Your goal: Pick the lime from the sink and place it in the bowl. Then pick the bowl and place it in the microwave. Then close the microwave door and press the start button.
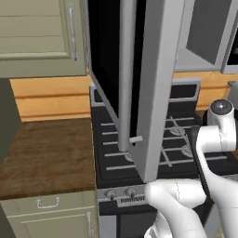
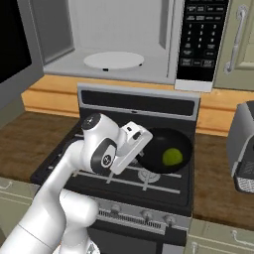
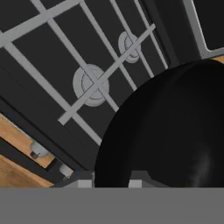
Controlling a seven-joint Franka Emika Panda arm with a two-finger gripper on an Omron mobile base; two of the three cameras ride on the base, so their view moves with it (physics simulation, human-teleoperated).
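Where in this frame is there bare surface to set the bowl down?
The microwave floor is free around its white turntable. Bare wooden counter lies left of the stove, below the cabinet. The stove's right side is crowded: the black bowl holding the lime sits at the gripper, beside a grey appliance.

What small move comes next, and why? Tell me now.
Probably raise the bowl toward the open microwave: the lime already lies in it, the gripper seems to grip its rim over the stove, and the turntable sits higher.
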